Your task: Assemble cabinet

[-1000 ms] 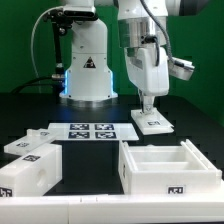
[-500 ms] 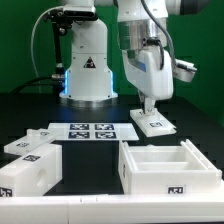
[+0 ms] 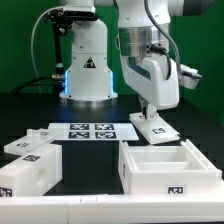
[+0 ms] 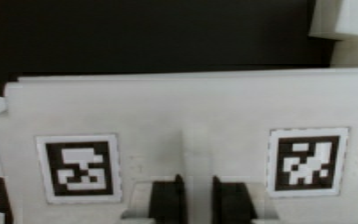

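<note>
My gripper (image 3: 150,110) is shut on a small flat white cabinet panel (image 3: 155,125) with tags, at the exterior view's right. It holds the panel tilted just above the black table. In the wrist view the panel (image 4: 176,110) fills the frame with two tags on it. The dark fingertips (image 4: 165,200) pinch a narrow raised part of the panel between them. The open white cabinet box (image 3: 165,165) stands in front of the panel. Two tagged white cabinet parts lie at the left, a larger block (image 3: 25,175) and a flatter piece (image 3: 30,145).
The marker board (image 3: 88,131) lies flat at the table's middle. The white robot pedestal (image 3: 88,65) with a triangle sticker stands behind it. Black cables hang at the back left.
The gripper and arm have tilted. The small panel has moved with them and now sits at a tilt.
</note>
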`<state>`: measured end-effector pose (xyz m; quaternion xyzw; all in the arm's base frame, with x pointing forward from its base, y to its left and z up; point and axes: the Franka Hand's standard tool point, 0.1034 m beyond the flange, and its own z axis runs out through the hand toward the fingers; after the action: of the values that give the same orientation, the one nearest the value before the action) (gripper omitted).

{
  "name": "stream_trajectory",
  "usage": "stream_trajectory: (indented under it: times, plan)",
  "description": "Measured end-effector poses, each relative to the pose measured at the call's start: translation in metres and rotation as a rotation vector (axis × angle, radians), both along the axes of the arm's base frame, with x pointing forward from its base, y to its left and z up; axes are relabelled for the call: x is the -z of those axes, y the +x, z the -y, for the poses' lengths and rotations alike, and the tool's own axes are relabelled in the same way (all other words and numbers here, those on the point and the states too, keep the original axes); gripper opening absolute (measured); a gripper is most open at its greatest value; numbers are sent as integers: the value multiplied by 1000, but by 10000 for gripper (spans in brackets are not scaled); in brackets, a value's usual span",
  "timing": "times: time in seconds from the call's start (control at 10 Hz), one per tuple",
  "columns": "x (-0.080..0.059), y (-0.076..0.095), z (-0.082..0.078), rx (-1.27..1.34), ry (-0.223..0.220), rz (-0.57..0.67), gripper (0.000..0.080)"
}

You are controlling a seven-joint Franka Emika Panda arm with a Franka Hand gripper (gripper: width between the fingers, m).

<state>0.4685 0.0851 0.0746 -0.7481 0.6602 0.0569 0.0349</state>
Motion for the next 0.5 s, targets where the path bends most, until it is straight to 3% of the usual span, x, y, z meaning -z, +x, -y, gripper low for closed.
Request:
stream_trajectory:
  times: [0.3, 0.5]
  plan:
    - [2, 8, -4, 30, -15, 18, 61]
    - [6, 3, -6, 21, -31, 37, 61]
